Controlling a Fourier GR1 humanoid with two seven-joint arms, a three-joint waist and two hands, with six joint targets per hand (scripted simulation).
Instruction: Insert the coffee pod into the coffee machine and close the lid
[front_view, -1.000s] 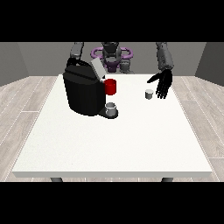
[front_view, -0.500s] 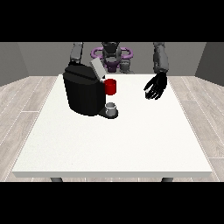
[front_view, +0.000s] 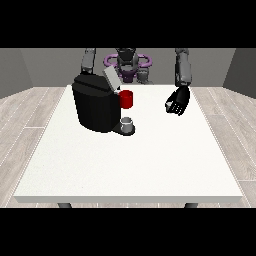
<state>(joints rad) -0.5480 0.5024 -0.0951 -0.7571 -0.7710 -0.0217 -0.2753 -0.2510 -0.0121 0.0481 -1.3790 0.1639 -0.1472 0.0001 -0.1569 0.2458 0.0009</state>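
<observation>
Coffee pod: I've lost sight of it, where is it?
In the front view the coffee pod shows at the right, in the hand at the view's right, above the table.

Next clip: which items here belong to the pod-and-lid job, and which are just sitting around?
Part of the job:
- coffee machine, its lid raised
- hand at the view's right; no pod can be made out in it

Just there:
- red mug beside the machine
- grey cup on the machine's base
- white table

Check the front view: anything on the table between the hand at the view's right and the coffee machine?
Nothing visible. The hand at the view's right hangs above bare white table, with open tabletop between it and the coffee machine. The machine's lid stands tilted up. The coffee pod itself cannot be made out.
</observation>
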